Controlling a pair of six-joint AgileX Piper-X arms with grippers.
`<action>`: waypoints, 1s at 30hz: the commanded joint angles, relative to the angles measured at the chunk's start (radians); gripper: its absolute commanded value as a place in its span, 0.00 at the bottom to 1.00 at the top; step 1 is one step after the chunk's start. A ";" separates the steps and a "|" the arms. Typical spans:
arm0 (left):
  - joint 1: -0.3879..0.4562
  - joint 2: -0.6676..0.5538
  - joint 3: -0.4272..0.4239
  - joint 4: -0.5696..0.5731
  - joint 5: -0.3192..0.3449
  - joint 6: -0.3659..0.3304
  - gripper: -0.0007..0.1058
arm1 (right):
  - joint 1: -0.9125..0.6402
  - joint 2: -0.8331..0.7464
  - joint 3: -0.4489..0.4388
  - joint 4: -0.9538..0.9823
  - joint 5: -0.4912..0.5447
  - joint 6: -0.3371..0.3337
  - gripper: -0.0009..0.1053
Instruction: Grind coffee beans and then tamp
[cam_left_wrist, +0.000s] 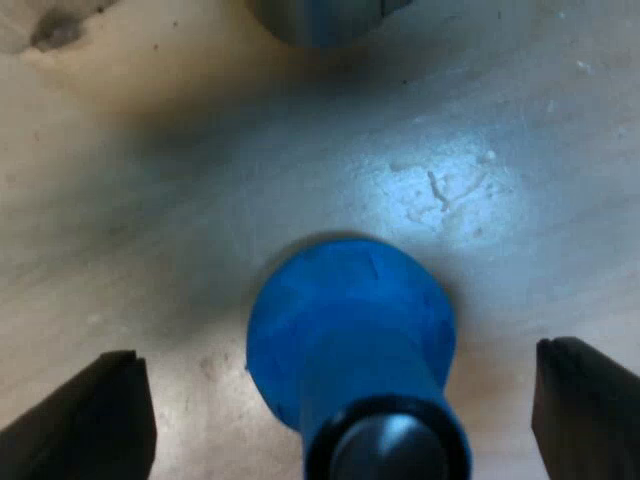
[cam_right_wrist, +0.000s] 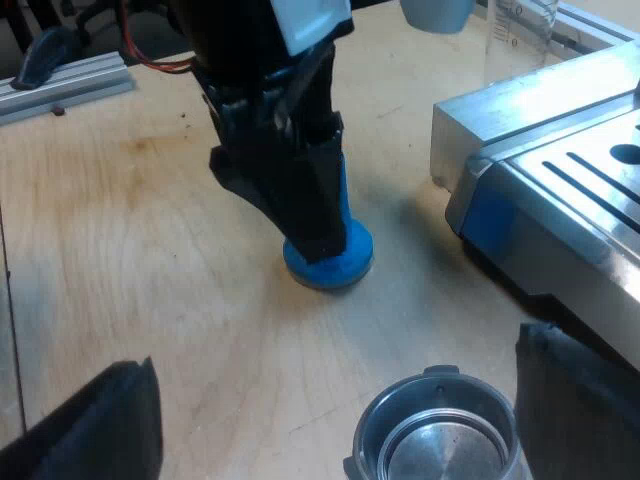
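- The blue tamper stands upright on its flat base on the wooden tabletop, on bare wood well in from the edge that carries a metal rail.
- Its long axis is vertical, and its dark top end points straight up at the left wrist.
- The left end effector hangs directly over the tamper with its 2 fingers spread wide, 1 on each side. Bare wood shows between each finger and the blue body, so it is released and grips nothing.
- The coming move turns on this: the tamper already sits centred between those fingers and in line with them. By my reading, the fingers need only close on the narrow upper part above the wide base, with little or no sideways correction.
- The right end effector is also spread wide and empty. It sits farther from the tamper, so the left arm is clearly the nearer one.
- The round basket of the metal holder lies between the right fingers, apart from both. Its inside looks like bare metal, so I judge there are no grounds in it.
- The espresso machine stands near the holder, well apart from the tamper.
- A mug and a measuring glass stand beyond the machine's corner.
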 joint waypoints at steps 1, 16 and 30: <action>-0.001 0.008 -0.001 -0.013 -0.010 0.001 0.74 | 0.000 -0.003 -0.001 -0.015 -0.010 -0.003 0.69; -0.001 0.025 -0.001 -0.005 0.048 -0.009 0.45 | 0.000 -0.003 -0.001 -0.015 -0.010 -0.003 0.69; -0.001 -0.041 -0.008 0.057 0.061 0.010 0.01 | 0.000 -0.003 -0.001 -0.015 -0.010 -0.004 0.69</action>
